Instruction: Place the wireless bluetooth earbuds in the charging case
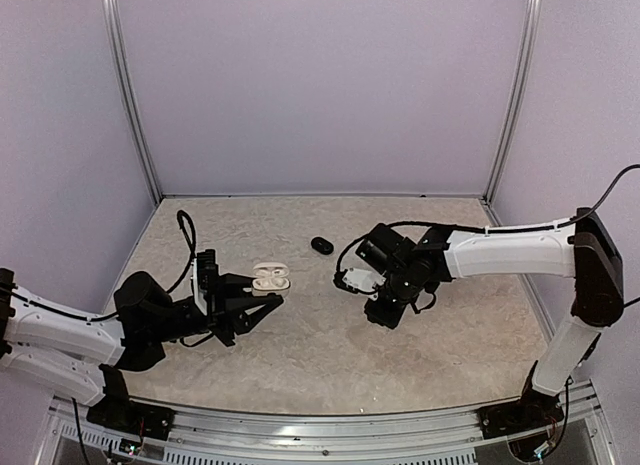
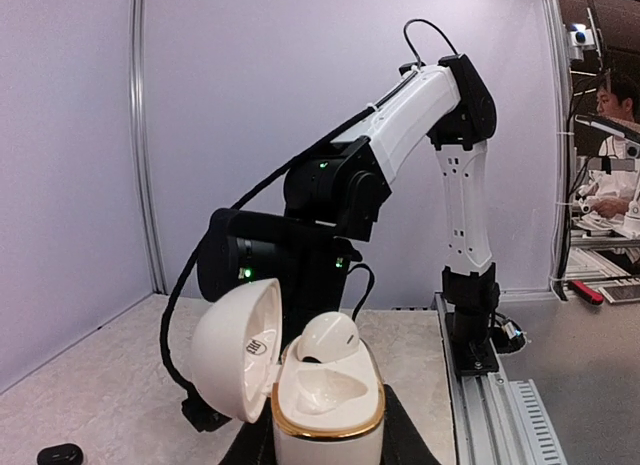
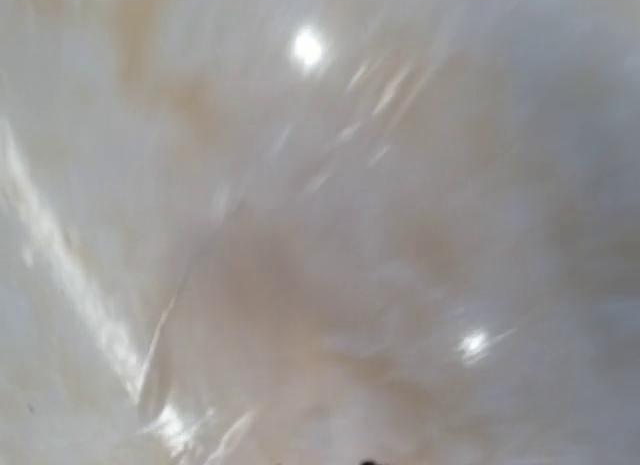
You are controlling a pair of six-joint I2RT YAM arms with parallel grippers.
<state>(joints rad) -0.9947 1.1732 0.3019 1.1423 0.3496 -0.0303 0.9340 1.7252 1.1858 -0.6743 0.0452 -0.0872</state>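
Note:
The white charging case [image 2: 328, 415] with a gold rim stands upright between the black fingers [image 2: 412, 437] of my left gripper [image 2: 328, 440], lid swung open to the left. One white earbud [image 2: 330, 337] sits in its far slot, and the near slot is bare. Seen from above, the case [image 1: 270, 278] is at the left gripper [image 1: 266, 291], left of centre. My right gripper [image 1: 352, 281] points down at the table to the case's right. Its wrist view shows only blurred tabletop very close up, with no fingers or earbud visible.
A small black oval case [image 1: 321, 245] lies shut on the table behind and between the two grippers, and it shows again as the black case [image 2: 60, 453] at the lower left of the left wrist view. The right arm [image 1: 500, 250] reaches in from the right.

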